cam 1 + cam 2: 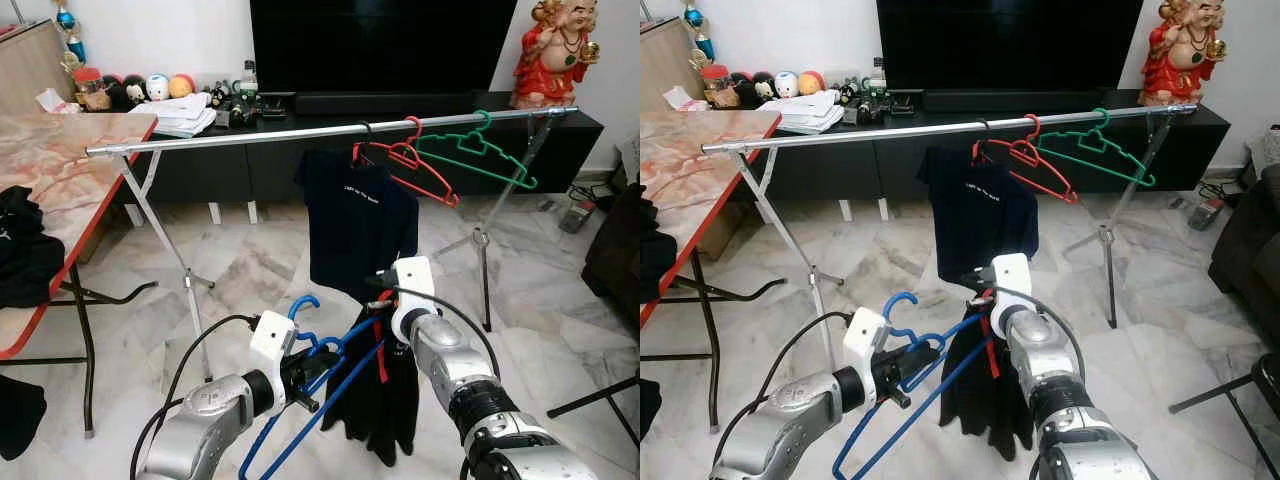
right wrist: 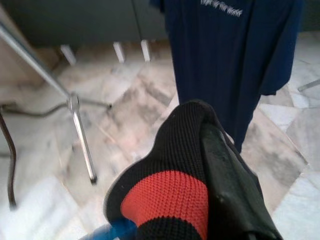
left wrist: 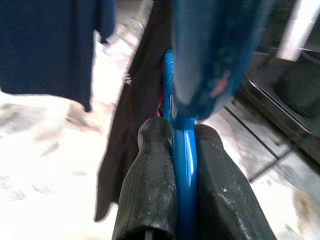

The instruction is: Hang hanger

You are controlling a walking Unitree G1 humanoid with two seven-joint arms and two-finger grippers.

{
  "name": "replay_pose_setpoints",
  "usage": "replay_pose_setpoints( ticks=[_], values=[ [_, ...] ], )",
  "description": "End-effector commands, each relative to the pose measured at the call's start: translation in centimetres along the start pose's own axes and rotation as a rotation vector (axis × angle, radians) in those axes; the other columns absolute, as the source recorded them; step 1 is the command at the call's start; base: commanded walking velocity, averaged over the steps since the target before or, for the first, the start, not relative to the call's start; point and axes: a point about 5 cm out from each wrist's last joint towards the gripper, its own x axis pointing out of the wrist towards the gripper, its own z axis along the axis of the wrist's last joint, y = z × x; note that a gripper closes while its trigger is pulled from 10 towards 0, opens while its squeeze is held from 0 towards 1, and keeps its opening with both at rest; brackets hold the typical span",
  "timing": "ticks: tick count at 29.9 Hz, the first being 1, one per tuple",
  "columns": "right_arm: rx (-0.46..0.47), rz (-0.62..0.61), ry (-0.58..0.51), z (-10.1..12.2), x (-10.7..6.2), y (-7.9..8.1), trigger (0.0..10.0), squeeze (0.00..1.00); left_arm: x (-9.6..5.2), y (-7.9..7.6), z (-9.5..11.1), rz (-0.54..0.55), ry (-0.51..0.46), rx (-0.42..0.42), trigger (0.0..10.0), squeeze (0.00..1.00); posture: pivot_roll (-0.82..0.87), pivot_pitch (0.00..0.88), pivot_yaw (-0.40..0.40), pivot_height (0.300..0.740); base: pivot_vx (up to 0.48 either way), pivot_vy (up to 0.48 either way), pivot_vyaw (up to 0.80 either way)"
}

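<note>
Left gripper (image 3: 182,165) clamps the blue hanger (image 1: 300,400); right gripper (image 2: 215,165), at three o'clock, seemingly pinches the black garment (image 1: 385,390).

Both head cams look forward and down from above the arms, sharing nearly the same scene: the clothes rail (image 1: 330,128), TV cabinet (image 1: 400,150) and marble floor (image 1: 890,270). Left wrist cam sits super close, staring along its fingers (image 3: 152,185) at the blue hanger (image 3: 182,165). Right wrist cam looks past black-and-red fabric (image 2: 170,200) toward the navy shirt (image 2: 235,55), which the head views catch too.
</note>
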Motion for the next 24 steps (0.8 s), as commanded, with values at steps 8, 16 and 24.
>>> replay_pose_setpoints(
  ticks=[8, 16, 24],
  values=[
    [0.009, 0.063, -0.036, 0.3, -0.9, 0.5, 10.0, 0.0, 0.2, 0.7, 0.7, 0.042, -0.034, -0.002, 10.0, 0.0, 0.07, 0.021, 0.004, 0.74, 0.0, 0.0, 0.0],
    [-0.196, 0.184, -0.05, 0.9, -1.6, 0.9, 10.0, 0.0, 0.2, -0.7, 0.9, -0.089, -0.059, -0.038, 10.0, 0.0, 0.08, 0.006, 0.004, 0.74, 0.0, 0.0, 0.0],
    [-0.158, 0.206, -0.091, 2.6, -2.2, 1.8, 10.0, 0.0, 0.4, 0.1, 0.9, -0.007, -0.056, -0.014, 10.0, 0.0, 0.08, 0.003, 0.006, 0.74, 0.0, 0.0, 0.0]
  ],
)
